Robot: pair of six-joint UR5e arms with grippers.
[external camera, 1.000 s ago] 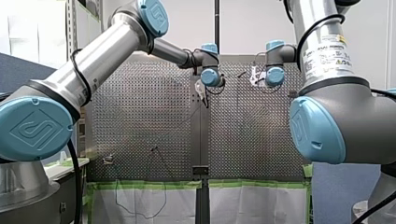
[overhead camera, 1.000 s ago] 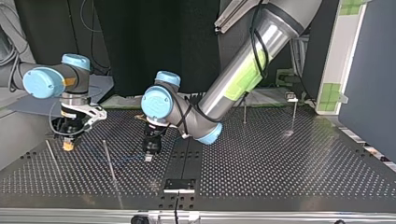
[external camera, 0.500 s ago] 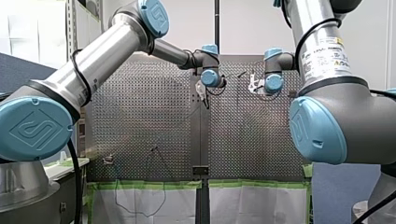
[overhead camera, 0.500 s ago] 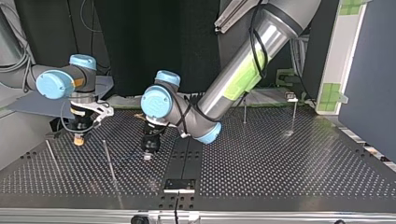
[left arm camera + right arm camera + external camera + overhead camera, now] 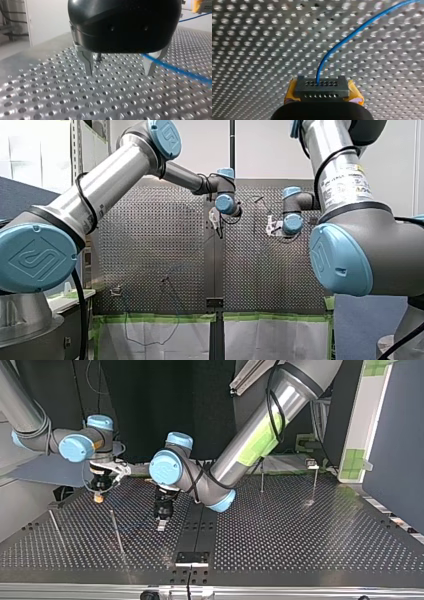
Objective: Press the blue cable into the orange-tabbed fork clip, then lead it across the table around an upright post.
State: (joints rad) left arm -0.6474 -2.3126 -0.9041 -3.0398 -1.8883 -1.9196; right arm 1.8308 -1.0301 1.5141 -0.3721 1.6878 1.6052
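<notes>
The right gripper (image 5: pixel 323 94), clenched on the end block (image 5: pixel 322 86) of the blue cable (image 5: pixel 342 42), should keep the line low and taut past the left gripper (image 5: pixel 120 72), whose fingers (image 5: pixel 88 62) hang spread

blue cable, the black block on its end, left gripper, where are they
blue cable (image 5: pixel 352 35): right wrist view, middle of its curve.
black block (image 5: pixel 322 88): right wrist view, middle of its holed face.
left gripper (image 5: pixel 119 72): left wrist view, midway between its open fingertips.
</notes>
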